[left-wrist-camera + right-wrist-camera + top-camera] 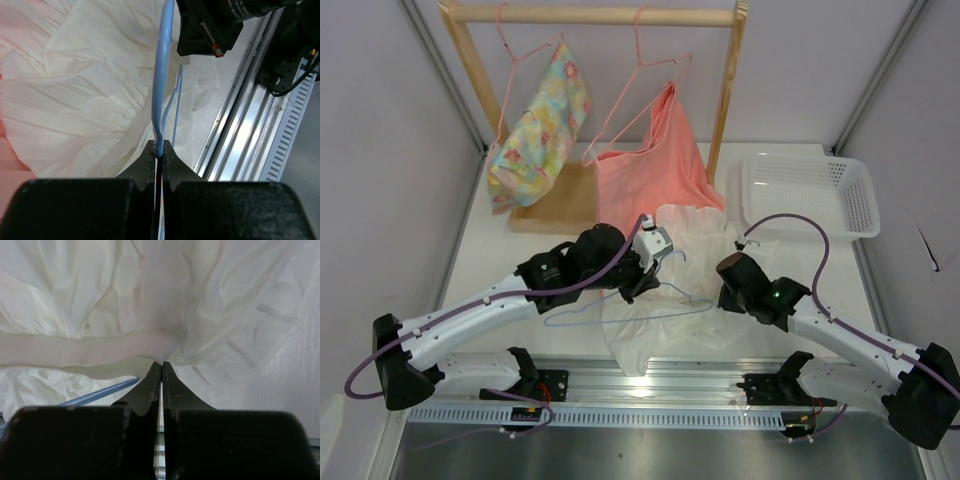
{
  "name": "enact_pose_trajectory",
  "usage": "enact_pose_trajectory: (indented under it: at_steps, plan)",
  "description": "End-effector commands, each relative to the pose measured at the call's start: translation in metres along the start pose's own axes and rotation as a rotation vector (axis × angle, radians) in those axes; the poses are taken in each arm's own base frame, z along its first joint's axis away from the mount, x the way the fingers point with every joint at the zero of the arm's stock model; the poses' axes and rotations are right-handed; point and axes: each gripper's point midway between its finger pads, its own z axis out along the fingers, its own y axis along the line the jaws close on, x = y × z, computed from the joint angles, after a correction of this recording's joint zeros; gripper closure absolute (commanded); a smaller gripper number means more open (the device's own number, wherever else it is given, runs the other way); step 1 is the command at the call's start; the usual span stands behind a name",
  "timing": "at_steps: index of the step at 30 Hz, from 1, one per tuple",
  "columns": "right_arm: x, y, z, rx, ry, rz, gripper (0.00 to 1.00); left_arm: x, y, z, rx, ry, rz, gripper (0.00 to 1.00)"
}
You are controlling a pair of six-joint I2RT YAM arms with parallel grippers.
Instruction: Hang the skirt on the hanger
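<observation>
The white skirt (pixel 665 300) lies crumpled on the table between my arms. The light blue wire hanger (pixel 620 315) lies over its near part, hook toward the rack. My left gripper (pixel 638 285) is shut on the hanger wire (pixel 161 90), which rises from between the jaws over the skirt (pixel 75 100). My right gripper (pixel 725 285) is shut on the skirt's waistband edge (pixel 100 347); a piece of the blue hanger (pixel 95 395) shows in front of the fabric at lower left.
A wooden rack (pixel 590 15) at the back holds pink hangers with a floral garment (pixel 535 125) and a salmon garment (pixel 655 165). A white basket (pixel 810 190) stands at the back right. The metal rail (pixel 650 385) runs along the near edge.
</observation>
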Motion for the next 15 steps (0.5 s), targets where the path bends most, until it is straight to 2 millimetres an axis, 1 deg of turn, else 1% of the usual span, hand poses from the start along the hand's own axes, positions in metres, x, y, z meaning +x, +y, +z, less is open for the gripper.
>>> enact_pose_trajectory:
  at_steps: [1,4,6,8,9,11,15]
  plan:
    - [-0.025,0.022,-0.012,-0.063,-0.057,0.005,1.00,0.000,0.006,0.005,-0.042,0.004,0.051,1.00]
    - [-0.030,0.030,-0.019,-0.092,-0.058,0.004,1.00,-0.006,0.010,0.008,-0.066,-0.018,0.051,1.00]
    - [-0.030,0.030,-0.023,-0.086,-0.051,-0.006,1.00,-0.015,0.019,0.010,-0.115,-0.042,0.055,1.00]
    - [-0.034,0.029,-0.026,-0.076,-0.060,-0.013,1.00,-0.022,0.022,0.009,-0.130,-0.063,0.057,1.00]
    - [-0.033,0.026,-0.026,-0.066,-0.058,-0.022,1.00,-0.030,0.020,0.007,-0.124,-0.084,0.059,1.00]
    - [-0.030,0.022,-0.024,-0.048,-0.051,-0.029,1.00,-0.034,0.019,0.004,-0.117,-0.094,0.064,1.00]
    - [-0.025,0.019,-0.022,-0.042,-0.037,-0.033,1.00,-0.045,0.018,-0.009,-0.122,-0.133,0.076,1.00]
